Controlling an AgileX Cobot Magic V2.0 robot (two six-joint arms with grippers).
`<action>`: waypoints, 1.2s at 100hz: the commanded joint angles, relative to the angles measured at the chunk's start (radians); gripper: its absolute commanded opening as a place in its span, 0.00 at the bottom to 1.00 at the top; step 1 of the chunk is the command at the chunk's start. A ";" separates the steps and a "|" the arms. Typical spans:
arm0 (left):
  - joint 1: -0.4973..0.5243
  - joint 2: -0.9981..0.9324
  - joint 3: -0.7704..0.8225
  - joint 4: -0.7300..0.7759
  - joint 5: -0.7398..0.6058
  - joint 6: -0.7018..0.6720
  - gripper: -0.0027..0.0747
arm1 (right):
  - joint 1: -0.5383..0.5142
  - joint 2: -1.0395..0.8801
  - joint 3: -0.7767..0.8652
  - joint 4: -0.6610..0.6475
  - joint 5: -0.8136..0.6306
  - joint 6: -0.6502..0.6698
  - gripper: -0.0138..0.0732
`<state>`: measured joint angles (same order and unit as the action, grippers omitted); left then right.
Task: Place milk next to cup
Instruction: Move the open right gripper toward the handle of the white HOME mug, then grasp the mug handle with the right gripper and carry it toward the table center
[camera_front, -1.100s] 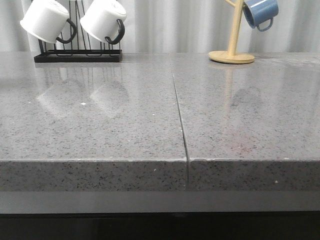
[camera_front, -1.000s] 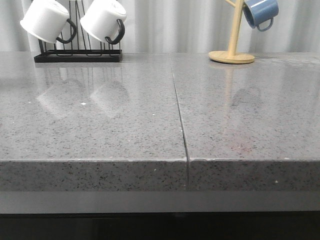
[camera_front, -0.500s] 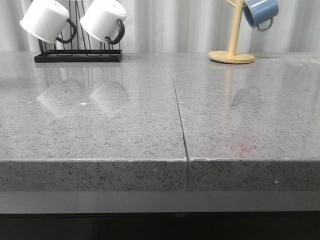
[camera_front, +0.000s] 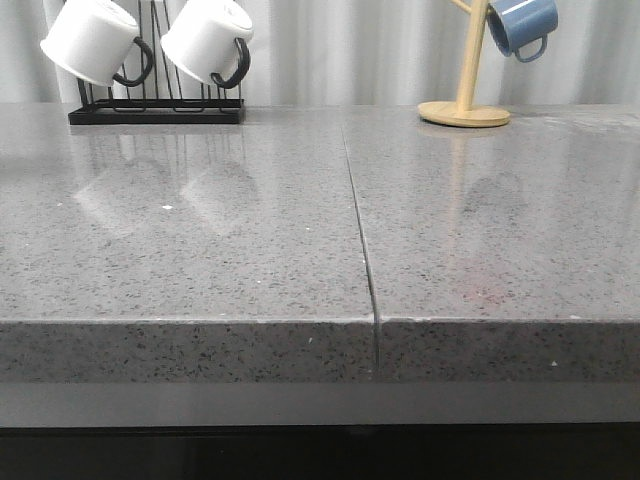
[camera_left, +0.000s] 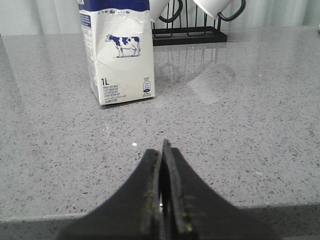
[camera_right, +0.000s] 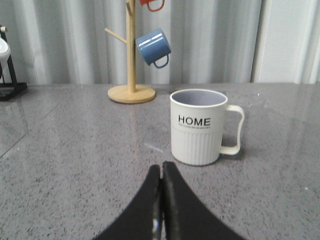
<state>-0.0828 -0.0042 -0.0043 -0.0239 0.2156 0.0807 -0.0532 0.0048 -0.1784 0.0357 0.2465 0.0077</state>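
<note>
Nothing has moved on the surface since the earlier frame: with the left gripper closed empty short of the milk well in front of the far edge, an unopened advance would topple it, while the right gripper, also closed, faces the cup.

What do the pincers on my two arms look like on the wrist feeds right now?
Both look alike: the left pincer and the right pincer each have two dark, near-black fingers, broad at the base and tapering to narrow tips. The left one shows yellowish scuffing along its inner edges. No cables, markings or arm links are visible in any view.
</note>
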 joint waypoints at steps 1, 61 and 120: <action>-0.006 -0.031 0.044 -0.008 -0.081 -0.010 0.01 | -0.002 0.066 -0.090 0.001 0.044 -0.008 0.08; -0.006 -0.031 0.044 -0.008 -0.081 -0.010 0.01 | -0.004 0.623 -0.231 0.001 -0.232 -0.008 0.64; -0.006 -0.031 0.044 -0.008 -0.081 -0.010 0.01 | -0.251 1.047 -0.231 0.001 -0.771 -0.008 0.58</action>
<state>-0.0828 -0.0042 -0.0043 -0.0239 0.2156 0.0807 -0.2786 1.0023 -0.3734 0.0357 -0.3847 0.0077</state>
